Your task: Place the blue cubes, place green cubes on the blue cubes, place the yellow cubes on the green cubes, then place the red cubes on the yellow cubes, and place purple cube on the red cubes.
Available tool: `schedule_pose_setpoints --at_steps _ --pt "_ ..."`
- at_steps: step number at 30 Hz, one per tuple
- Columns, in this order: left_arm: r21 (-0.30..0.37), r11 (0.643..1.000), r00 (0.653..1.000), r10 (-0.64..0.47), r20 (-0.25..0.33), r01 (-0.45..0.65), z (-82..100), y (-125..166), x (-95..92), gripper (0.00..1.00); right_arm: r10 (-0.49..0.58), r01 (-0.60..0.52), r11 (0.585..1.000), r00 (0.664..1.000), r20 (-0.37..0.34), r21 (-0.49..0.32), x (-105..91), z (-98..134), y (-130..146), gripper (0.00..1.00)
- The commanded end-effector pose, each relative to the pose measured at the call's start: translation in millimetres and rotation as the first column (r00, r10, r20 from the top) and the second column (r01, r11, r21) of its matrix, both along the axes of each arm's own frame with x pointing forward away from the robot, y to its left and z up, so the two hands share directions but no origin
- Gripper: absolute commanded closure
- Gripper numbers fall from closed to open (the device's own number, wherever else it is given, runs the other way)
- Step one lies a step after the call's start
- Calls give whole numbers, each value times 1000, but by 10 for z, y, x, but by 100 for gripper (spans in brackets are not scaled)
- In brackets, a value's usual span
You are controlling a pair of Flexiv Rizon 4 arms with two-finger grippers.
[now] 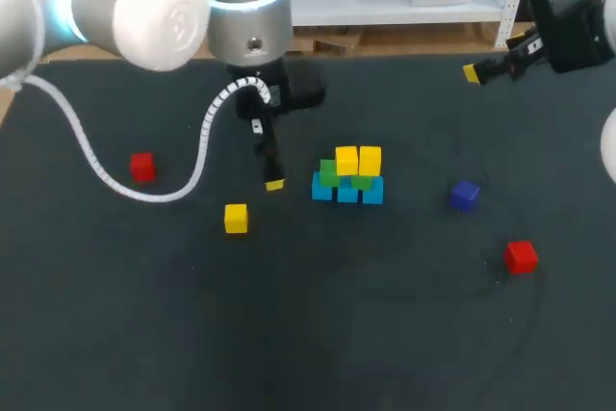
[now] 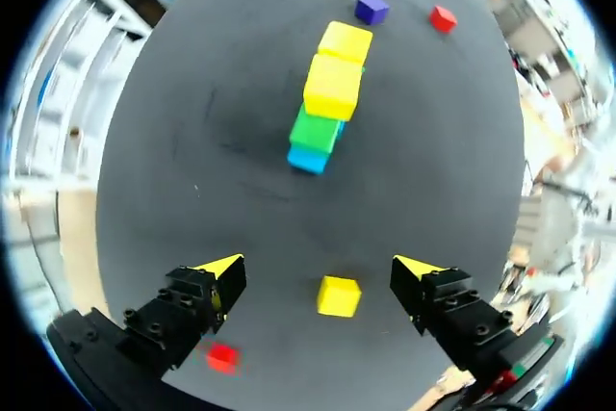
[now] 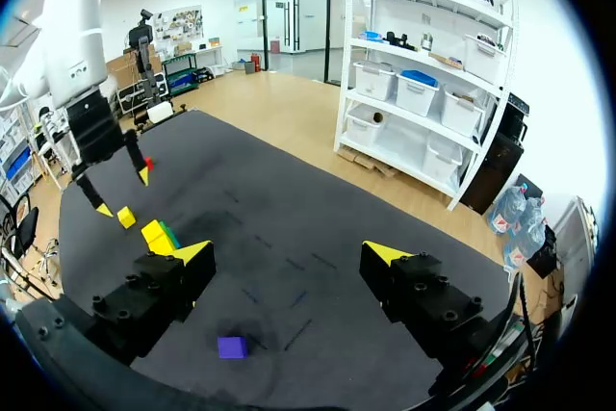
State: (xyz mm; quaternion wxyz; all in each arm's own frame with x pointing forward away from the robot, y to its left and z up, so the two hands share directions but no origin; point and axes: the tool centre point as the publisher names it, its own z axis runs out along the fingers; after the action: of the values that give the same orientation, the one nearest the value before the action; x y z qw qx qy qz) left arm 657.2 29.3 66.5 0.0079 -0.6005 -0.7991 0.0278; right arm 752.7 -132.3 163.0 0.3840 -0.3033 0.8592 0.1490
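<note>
**Block stack, partly built, with loose cubes**

A dark, matte table (image 1: 385,334) is recorded. At its middle, a row of smooth, square-edged blue cubes (image 1: 347,191) is set, topped by green cubes (image 1: 329,173), on which two stacked yellow cubes (image 1: 358,160) are placed side by side. A loose yellow cube (image 2: 339,295) is seen between the spread fingers of the left gripper (image 2: 320,268), touched by neither. A left red cube (image 1: 142,166), a right red cube (image 1: 521,256) and a purple cube (image 1: 464,194) are listed well apart. The right gripper (image 3: 289,255) is held with fingers wide apart, empty, near the table's far right edge.
</note>
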Motion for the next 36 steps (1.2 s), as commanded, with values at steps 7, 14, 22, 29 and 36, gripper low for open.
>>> schedule_pose_setpoints --at_steps 7,14,22,29,36 --pt "-34 994 994 -103 37 104 -24 303 -483 0 -3 3 1000 1000 1 -2 -5 2 4 0" --pt "-45 977 978 -207 15 208 -116 456 -630 0 -3 3 1000 1000 1 -2 -5 2 4 0" --pt "-45 970 971 -238 29 239 -250 473 -630 0 -3 3 1000 1000 1 -2 -5 2 4 0" --pt "-11 979 979 -203 34 204 -375 485 -542 0 -3 3 1000 1000 1 -2 -5 2 4 0" --pt "-19 978 978 -209 14 209 -448 451 -485 0 -3 3 1000 1000 1 -2 -5 2 4 0"
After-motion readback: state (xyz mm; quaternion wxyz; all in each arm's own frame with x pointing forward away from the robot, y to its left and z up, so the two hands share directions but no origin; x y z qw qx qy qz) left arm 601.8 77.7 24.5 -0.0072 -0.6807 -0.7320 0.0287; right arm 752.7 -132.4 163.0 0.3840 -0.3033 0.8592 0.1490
